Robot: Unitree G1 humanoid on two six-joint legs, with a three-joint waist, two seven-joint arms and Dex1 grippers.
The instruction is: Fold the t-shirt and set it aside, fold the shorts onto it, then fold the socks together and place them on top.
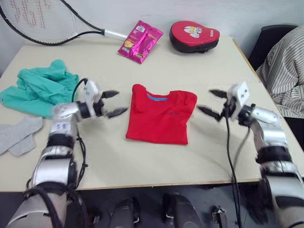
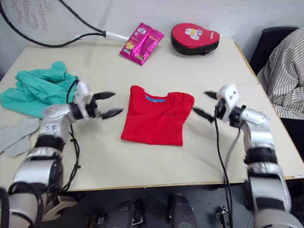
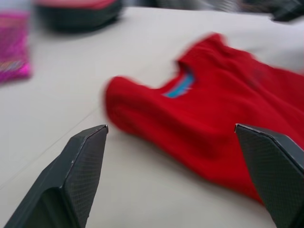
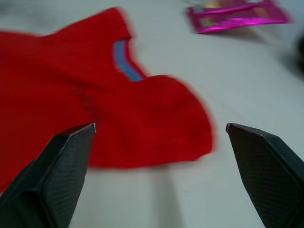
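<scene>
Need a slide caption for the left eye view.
Both open pincers, left and right, flank the partly folded red t-shirt; shorts and socks wait at left.

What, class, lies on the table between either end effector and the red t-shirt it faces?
Nothing visible. The left end effector and the right end effector are both open, one on each side of the t-shirt, with only bare table in each gap.
</scene>
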